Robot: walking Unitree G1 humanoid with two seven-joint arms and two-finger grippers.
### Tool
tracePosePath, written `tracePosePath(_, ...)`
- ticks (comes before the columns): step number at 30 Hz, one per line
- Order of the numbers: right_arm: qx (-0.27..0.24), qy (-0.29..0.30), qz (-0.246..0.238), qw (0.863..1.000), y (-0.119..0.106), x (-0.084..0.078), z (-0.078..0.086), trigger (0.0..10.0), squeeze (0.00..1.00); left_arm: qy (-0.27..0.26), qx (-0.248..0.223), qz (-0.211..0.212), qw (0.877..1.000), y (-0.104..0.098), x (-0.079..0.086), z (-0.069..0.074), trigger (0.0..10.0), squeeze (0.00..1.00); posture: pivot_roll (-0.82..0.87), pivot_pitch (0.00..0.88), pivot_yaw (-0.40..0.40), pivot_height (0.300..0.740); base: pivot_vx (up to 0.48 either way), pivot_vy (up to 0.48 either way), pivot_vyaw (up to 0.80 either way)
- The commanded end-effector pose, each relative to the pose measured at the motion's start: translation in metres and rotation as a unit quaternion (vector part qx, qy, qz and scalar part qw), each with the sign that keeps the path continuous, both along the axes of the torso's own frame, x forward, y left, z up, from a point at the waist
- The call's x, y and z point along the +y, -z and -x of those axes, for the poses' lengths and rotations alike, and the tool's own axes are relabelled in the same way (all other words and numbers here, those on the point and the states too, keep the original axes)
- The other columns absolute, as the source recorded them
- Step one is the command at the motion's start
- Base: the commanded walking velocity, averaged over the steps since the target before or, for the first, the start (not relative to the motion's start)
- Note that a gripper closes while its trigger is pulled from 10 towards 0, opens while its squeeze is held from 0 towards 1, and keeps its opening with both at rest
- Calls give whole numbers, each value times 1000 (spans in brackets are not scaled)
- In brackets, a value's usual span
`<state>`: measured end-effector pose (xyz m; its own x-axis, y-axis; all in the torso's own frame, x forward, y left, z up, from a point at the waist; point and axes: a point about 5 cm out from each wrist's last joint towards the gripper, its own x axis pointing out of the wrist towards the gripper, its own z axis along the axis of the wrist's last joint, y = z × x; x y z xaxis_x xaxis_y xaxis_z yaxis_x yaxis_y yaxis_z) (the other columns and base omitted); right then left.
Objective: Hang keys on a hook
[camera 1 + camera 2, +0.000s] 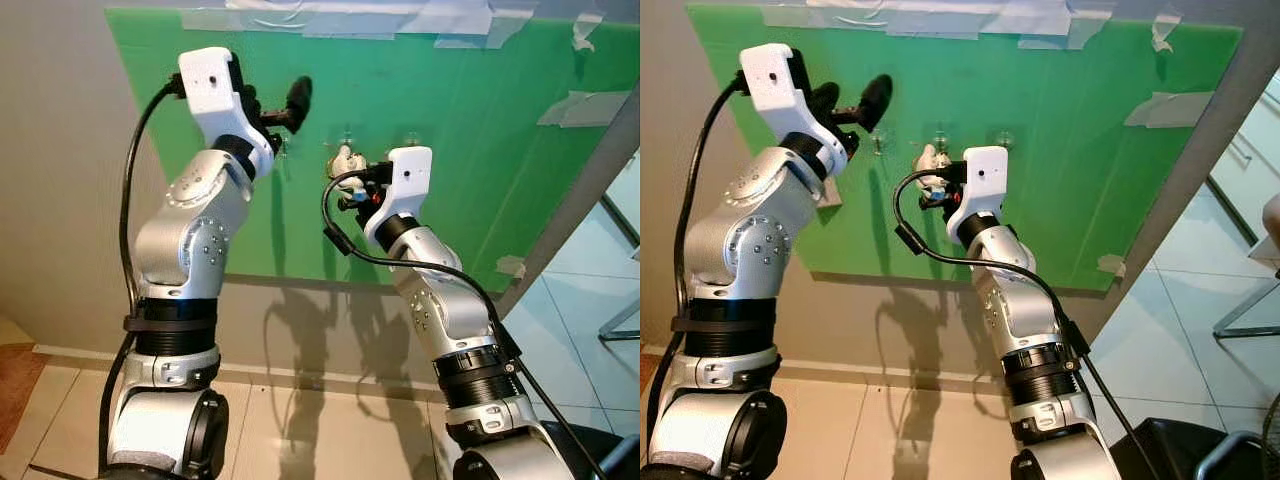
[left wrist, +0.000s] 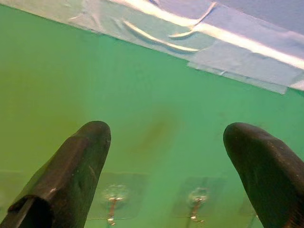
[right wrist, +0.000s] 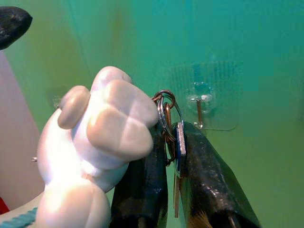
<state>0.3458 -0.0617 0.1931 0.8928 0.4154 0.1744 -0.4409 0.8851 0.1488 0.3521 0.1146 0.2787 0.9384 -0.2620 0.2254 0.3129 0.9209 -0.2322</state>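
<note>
A green board (image 1: 480,180) on the wall carries a row of clear stick-on hooks (image 1: 410,140). My right gripper (image 3: 172,137) is shut on a key ring (image 3: 165,102) with a flat key pinched between its fingers. A white figurine charm (image 3: 99,137) hangs beside them. The ring is held just short of one hook (image 3: 200,102) and slightly to its side, not on it. My left gripper (image 2: 166,137) is raised close to the board's upper left, open and holding nothing, above two more hooks (image 2: 112,199).
Strips of tape (image 1: 330,15) hold the board's top edge to a beige wall. The board leans out at the right, beside the wall's edge. Pale tiled floor (image 1: 300,430) lies below. A metal chair leg (image 1: 1245,310) stands at the far right.
</note>
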Motion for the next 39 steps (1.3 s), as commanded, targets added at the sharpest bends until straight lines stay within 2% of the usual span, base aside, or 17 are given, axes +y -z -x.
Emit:
tracePosePath(1, -9, 0, 3, 1000, -3, -1, 1, 0, 0, -1, 7, -9, 1000, 6, 0, 2, 10000, 1000, -90, 0, 12, 740, 0, 0, 0)
tracePosePath(12, -11, -3, 9, 1000, -5, -3, 0, 0, 0, 4, 50, -48, 998, 43, -3, 18, 10000, 1000, -80, 0, -1, 740, 0, 0, 0)
tracePosePath(20, -7, -6, 22, 1000, -4, -8, -2, 0, 0, -6, 64, -99, 993, 62, -1, 23, 10000, 1000, -77, 0, -9, 740, 0, 0, 0)
tracePosePath(21, -6, -5, 21, 1000, -3, -8, -2, 0, 0, -7, 65, -126, 990, 71, 0, 26, 10000, 1000, -77, 0, -10, 740, 0, 0, 0)
tracePosePath(23, -5, -5, 20, 1000, -3, -8, -2, 0, 0, -7, 65, -140, 988, 75, 0, 27, 10000, 1000, -78, 0, -10, 740, 0, 0, 0)
tracePosePath(24, -3, -4, 16, 1000, -2, -8, -2, 0, 0, 1, 72, -142, 987, 83, -3, 30, 10000, 1000, -78, 0, -11, 740, 0, 0, 0)
tracePosePath(29, -2, -5, 7, 1000, -4, -7, -1, 0, 0, 14, 77, -151, 985, 94, -9, 33, 10000, 1000, -80, 0, -12, 740, 0, 0, 0)
tracePosePath(30, 0, -7, 0, 1000, -6, -7, -1, 0, 0, 13, 79, -150, 985, 97, -9, 32, 10000, 0, -81, 0, -13, 740, 0, 0, 0)
tracePosePath(39, 8, -15, -20, 1000, -10, -6, 0, 0, 0, 2, 73, -166, 983, 105, -8, 30, 10000, 0, -85, 0, -15, 740, 0, 0, 0)
